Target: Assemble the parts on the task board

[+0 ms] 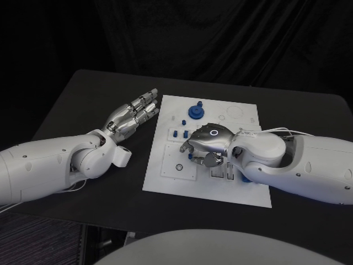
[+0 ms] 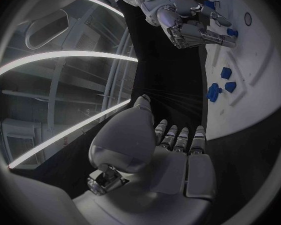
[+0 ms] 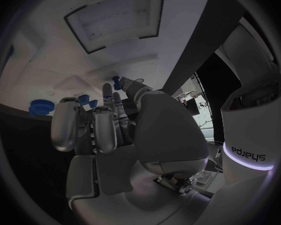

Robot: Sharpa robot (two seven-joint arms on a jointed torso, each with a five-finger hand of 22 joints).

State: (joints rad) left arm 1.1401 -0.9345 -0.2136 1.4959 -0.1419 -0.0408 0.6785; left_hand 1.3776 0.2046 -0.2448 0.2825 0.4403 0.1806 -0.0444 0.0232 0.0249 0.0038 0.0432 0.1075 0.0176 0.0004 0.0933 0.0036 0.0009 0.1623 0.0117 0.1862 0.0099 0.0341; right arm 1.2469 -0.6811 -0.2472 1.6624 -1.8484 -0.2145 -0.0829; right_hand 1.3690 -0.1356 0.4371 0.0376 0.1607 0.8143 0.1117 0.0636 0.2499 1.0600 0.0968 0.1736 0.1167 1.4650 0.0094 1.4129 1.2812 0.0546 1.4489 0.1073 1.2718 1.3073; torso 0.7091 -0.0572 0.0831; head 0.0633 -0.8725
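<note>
Right hand [image 1: 206, 144] has its fingers part open around a blue part [image 3: 117, 80] on the task board [image 1: 244, 124].

**Black table, white task board at its middle**

A black table [image 1: 81, 99] carries the scene. Lying flat on it at the middle is 1 white task board [image 1: 165, 185], a rectangular plate whose long sides run from the near edge toward the far edge, slightly skewed. Bare dark tabletop shows to the left of the board, to its right at the far side, and along the near edge.
</note>
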